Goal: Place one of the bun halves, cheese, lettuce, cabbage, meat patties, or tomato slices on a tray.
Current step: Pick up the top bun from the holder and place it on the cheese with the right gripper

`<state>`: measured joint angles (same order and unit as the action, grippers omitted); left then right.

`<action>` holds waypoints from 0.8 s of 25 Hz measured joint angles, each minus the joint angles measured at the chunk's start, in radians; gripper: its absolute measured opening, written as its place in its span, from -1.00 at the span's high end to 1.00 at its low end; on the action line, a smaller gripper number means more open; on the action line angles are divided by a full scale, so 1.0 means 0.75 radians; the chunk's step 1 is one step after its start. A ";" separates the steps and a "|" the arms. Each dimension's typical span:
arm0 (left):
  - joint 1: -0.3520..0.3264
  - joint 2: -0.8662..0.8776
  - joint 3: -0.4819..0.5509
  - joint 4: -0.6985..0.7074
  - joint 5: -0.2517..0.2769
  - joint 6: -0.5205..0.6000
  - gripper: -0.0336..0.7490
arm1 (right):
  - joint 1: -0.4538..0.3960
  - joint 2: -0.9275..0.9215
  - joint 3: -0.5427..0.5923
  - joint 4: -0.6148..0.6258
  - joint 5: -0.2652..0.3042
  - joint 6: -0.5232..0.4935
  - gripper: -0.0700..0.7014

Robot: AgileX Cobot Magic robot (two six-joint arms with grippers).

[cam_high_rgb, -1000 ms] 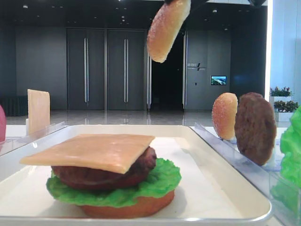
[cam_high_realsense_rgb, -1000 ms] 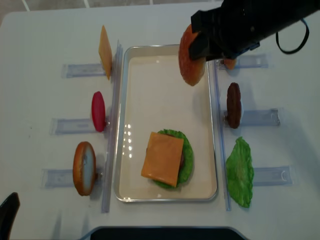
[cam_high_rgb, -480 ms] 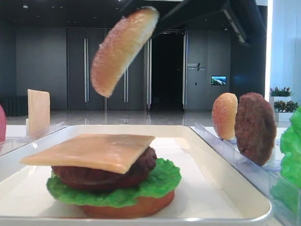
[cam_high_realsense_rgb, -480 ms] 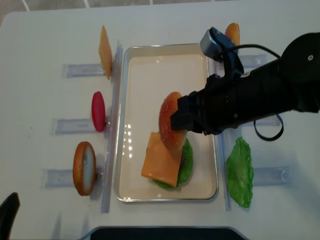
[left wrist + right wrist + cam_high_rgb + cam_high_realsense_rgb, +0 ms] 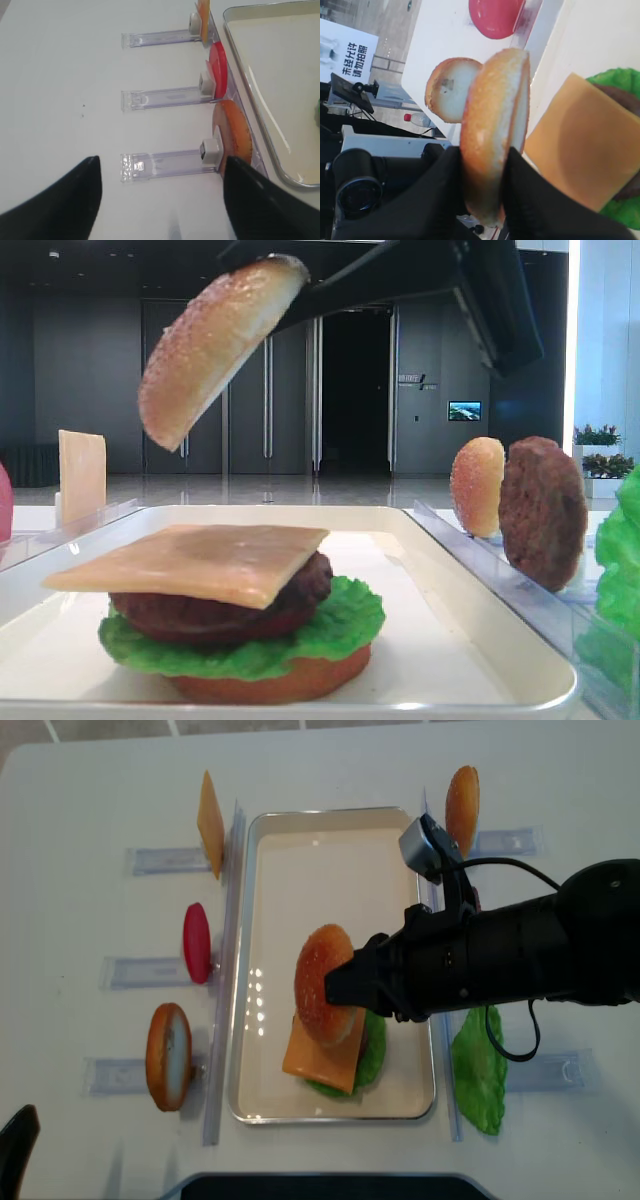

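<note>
A domed golden bun half [image 5: 322, 982] hangs tilted in the air, with my right gripper [image 5: 352, 986] shut on its edge. In the right wrist view the black fingers [image 5: 445, 175] pinch the bun half [image 5: 492, 115] from both sides. It hovers above a stack on the white tray [image 5: 330, 860]: a cheese slice [image 5: 190, 560] on a meat patty [image 5: 220, 615], lettuce [image 5: 345, 625] and a flat bottom bun [image 5: 270, 680]. Bun and cheese do not touch. My left gripper [image 5: 160, 200] is open over the bare table left of the tray, holding nothing.
Clear racks flank the tray. On the left stand a cheese slice [image 5: 210, 810], a red tomato slice [image 5: 197, 942] and a bun [image 5: 168, 1055]. On the right are a bun [image 5: 461, 808], a patty [image 5: 543, 510] and a lettuce leaf [image 5: 480, 1070].
My right gripper has carried the bun half from above the tray's far right corner down and forward to above the stack. The left gripper has not moved.
</note>
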<state>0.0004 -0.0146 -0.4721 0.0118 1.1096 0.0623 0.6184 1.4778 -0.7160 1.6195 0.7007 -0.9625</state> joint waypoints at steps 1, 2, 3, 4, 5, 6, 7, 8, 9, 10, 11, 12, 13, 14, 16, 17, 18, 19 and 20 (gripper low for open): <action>0.000 0.000 0.000 0.000 0.000 0.000 -0.56 | 0.000 0.023 0.000 0.014 0.023 -0.011 0.25; 0.000 0.000 0.000 0.000 0.000 0.000 -0.56 | 0.000 0.043 0.000 0.029 0.043 -0.028 0.25; 0.000 0.000 0.000 0.000 0.000 0.000 -0.56 | 0.000 0.069 0.000 0.051 0.072 -0.050 0.25; 0.000 0.000 0.000 0.000 0.000 0.000 -0.56 | 0.000 0.094 0.000 0.074 0.098 -0.078 0.25; 0.000 0.000 0.000 0.000 0.000 0.000 -0.56 | 0.000 0.113 0.000 0.098 0.127 -0.098 0.26; 0.000 0.000 0.000 0.000 0.000 0.000 -0.56 | 0.000 0.136 0.000 0.116 0.150 -0.122 0.25; 0.000 0.000 0.000 0.000 0.000 0.000 -0.56 | 0.000 0.157 0.000 0.137 0.174 -0.146 0.25; 0.000 0.000 0.000 0.000 0.000 0.000 -0.56 | 0.000 0.177 0.000 0.153 0.195 -0.167 0.25; 0.000 0.000 0.000 0.000 0.000 0.000 -0.56 | 0.000 0.193 0.000 0.171 0.210 -0.180 0.25; 0.000 0.000 0.000 0.000 0.000 0.000 -0.56 | 0.000 0.214 0.000 0.182 0.221 -0.194 0.25; 0.000 0.000 0.000 0.000 0.000 0.000 -0.56 | 0.000 0.234 0.001 0.196 0.229 -0.206 0.25; 0.000 0.000 0.000 0.000 0.000 0.000 -0.56 | 0.000 0.251 0.001 0.204 0.237 -0.212 0.25; 0.000 0.000 0.000 0.000 0.000 0.000 -0.56 | 0.000 0.269 0.001 0.207 0.242 -0.217 0.25; 0.000 0.000 0.000 0.000 0.000 0.000 -0.56 | 0.000 0.284 0.001 0.207 0.246 -0.220 0.25; 0.000 0.000 0.000 0.000 0.000 0.000 -0.56 | 0.000 0.305 0.001 0.207 0.251 -0.228 0.25; 0.000 0.000 0.000 0.000 0.000 0.000 -0.56 | 0.000 0.313 0.001 0.208 0.251 -0.238 0.25; 0.000 0.000 0.000 0.000 0.000 0.000 -0.56 | -0.001 0.319 0.001 0.208 0.252 -0.244 0.25; 0.000 0.000 0.000 0.000 0.000 0.000 -0.56 | -0.001 0.323 0.001 0.208 0.252 -0.246 0.25; 0.000 0.000 0.000 0.000 0.000 0.000 -0.56 | -0.006 0.325 0.001 0.208 0.252 -0.248 0.25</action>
<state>0.0004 -0.0146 -0.4721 0.0118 1.1096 0.0623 0.6139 1.7212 -0.7150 1.7757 0.8900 -1.1486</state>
